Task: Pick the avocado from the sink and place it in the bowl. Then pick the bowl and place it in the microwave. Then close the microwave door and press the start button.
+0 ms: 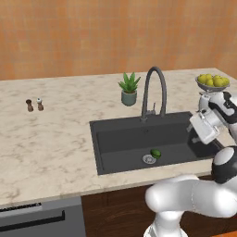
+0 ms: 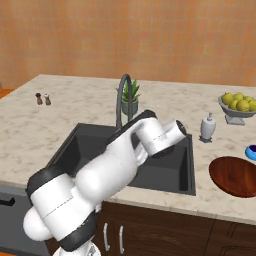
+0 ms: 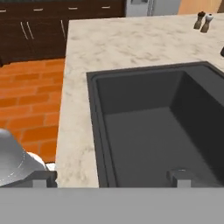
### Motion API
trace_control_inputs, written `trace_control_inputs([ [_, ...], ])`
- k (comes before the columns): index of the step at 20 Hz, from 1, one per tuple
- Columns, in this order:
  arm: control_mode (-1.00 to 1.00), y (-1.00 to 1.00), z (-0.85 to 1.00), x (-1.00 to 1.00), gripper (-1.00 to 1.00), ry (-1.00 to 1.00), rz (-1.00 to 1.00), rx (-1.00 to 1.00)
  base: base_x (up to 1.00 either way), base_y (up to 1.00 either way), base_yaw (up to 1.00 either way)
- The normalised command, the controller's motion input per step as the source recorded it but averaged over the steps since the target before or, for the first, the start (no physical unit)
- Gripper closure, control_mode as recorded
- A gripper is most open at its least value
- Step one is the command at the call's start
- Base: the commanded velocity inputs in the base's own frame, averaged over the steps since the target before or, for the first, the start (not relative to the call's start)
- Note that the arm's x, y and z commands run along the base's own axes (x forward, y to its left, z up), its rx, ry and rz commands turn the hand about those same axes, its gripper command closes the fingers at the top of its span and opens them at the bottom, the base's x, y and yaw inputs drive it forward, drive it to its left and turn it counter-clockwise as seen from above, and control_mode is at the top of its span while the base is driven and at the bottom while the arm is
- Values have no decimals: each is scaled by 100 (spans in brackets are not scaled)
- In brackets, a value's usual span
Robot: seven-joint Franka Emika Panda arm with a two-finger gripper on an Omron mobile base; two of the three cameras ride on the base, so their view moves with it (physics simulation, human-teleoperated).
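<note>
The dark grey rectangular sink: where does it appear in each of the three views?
Left base view: the dark grey rectangular sink lies right of centre, below the arched faucet.
Right base view: it lies at centre left, partly behind the white arm.
Hand view: its basin spreads over the lower right.
Shared landmark: the two small shakers on the marble counter.

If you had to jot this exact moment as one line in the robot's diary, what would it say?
stage: avocado not yet picked up | avocado: in sink beside drain | gripper: open, empty, over sink | bowl: on counter, empty
</note>
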Motion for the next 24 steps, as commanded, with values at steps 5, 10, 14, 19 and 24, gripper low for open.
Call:
trace_control_inputs([
  [5,-100,0,-39,75,-100,1,13,9,0,0,0],
  [10,-100,0,-33,39,-100,-2,-2,1,0,0,0],
  [14,-100,2,-54,5,-100,-2,-8,0,0,0,0],
  [19,-100,10,-49,25,-100,1,-3,0,0,0,0],
  [24,-100,26,-55,40,-100,0,0,0,0,0,0],
])
